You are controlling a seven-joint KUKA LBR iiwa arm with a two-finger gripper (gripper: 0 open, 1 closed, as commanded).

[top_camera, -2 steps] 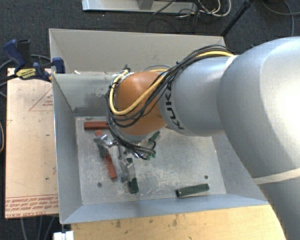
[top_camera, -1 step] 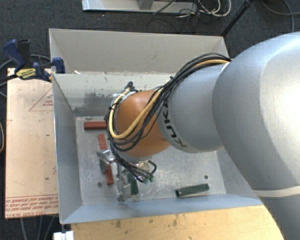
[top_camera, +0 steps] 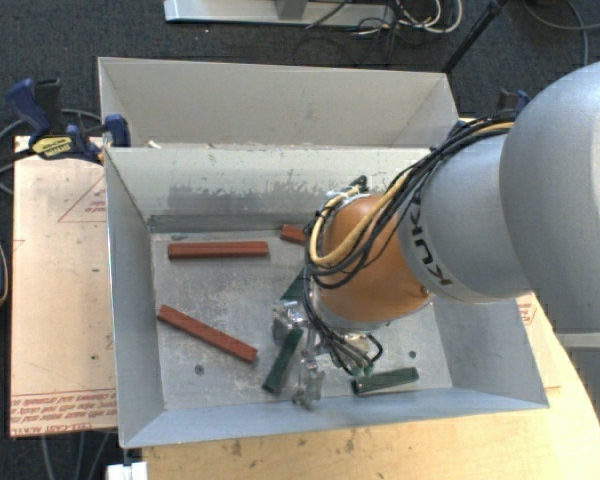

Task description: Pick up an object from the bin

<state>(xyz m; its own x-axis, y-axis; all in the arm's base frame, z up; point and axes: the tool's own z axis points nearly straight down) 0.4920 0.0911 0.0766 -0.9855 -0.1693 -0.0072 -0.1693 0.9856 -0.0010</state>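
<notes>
**Item 1. Bin (top_camera: pixel 130 298).** Grey metal, floor mostly bare, and I count six loose sticks in it.

**Item 2. Gripper (top_camera: pixel 305 383).** It sits low at the front middle of the bin, under the arm's orange cover (top_camera: pixel 370 268) and close to the front wall. I cannot tell from here whether it stands apart or together. I see nothing plainly clamped in it.

**Item 3. Dark green stick (top_camera: pixel 280 366).** It lies tilted on the floor just beside the gripper, on the view's left. I cannot tell whether the two touch. It is the nearest thing, so I judge it the likeliest pick.

**Item 4. Second dark green stick (top_camera: pixel 385 379).** It lies flat along the front wall, near the gripper on the view's right. A third is partly hidden behind the cables.

**Item 5. Red-brown sticks.**
- One long stick (top_camera: pixel 218 251) lies across the back of the floor.
- One diagonal stick (top_camera: pixel 207 333) lies toward the view's left, well apart from the gripper.
- A short end (top_camera: pixel 292 234) shows at the back, partly hidden by the cover.

**Risks, in my judgement.**
- The green stick is narrow and lies askew. A close that is off its middle could pivot it out, or pinch only one end so that it swings and drops on the lift.
- The front wall is close, so a small drift forward could scrape metal.
- The cover hides much of the contact from me, so I might not notice a missed grasp.
</notes>
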